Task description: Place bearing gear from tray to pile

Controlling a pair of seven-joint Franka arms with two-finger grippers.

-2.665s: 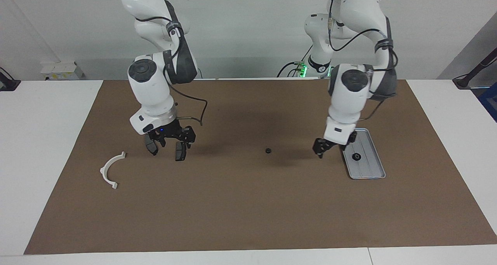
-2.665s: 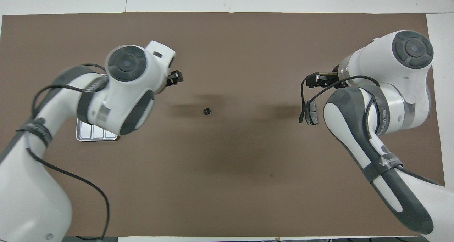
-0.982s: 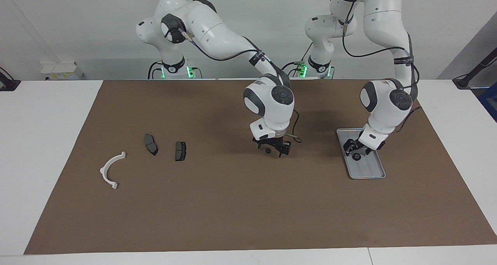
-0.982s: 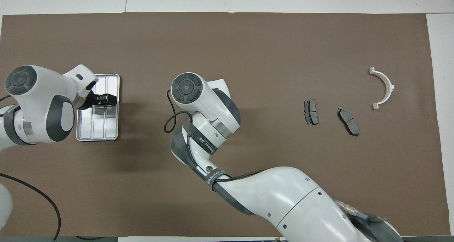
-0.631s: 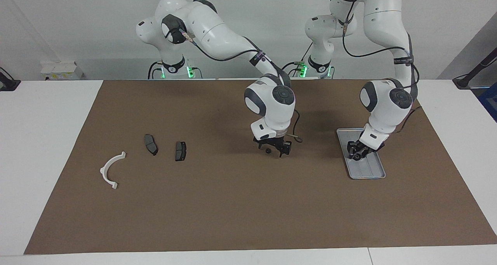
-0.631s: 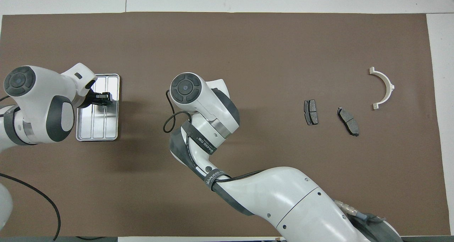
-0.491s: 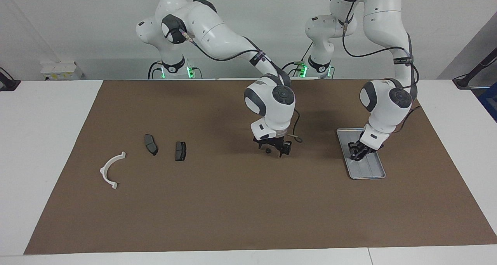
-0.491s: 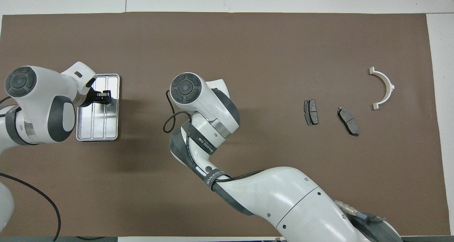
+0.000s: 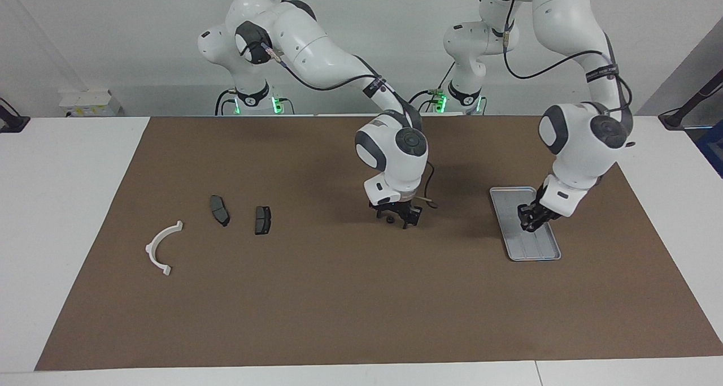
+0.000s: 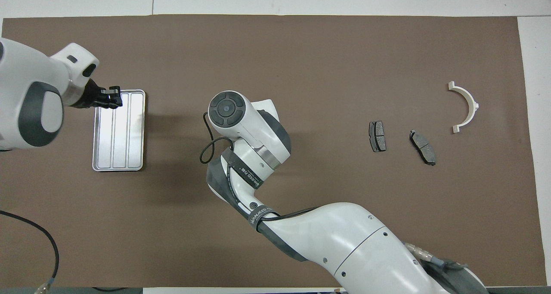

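The left gripper (image 9: 531, 222) hangs over the tray (image 9: 545, 250) with its fingertips closed on something small and dark, seemingly the bearing gear (image 9: 530, 224), though it can hardly be told from the black fingers. The tray is a shallow silver-grey metal rectangle with rounded corners, a raised rim and lengthwise ridges, lying near the left arm's end of the brown mat (image 9: 361, 307). The right gripper (image 9: 397, 220) is down at the middle of the mat, its fingers apart on either side of a second gear (image 9: 390, 219), a small black round part resting on the mat. Near the right arm's end of the mat lies the pile (image 9: 262, 219), three parts: two flat dark grey brake pads (image 9: 219, 209) side by side but apart, and one white curved half-ring bracket (image 9: 160, 249) closer to the mat's end edge.
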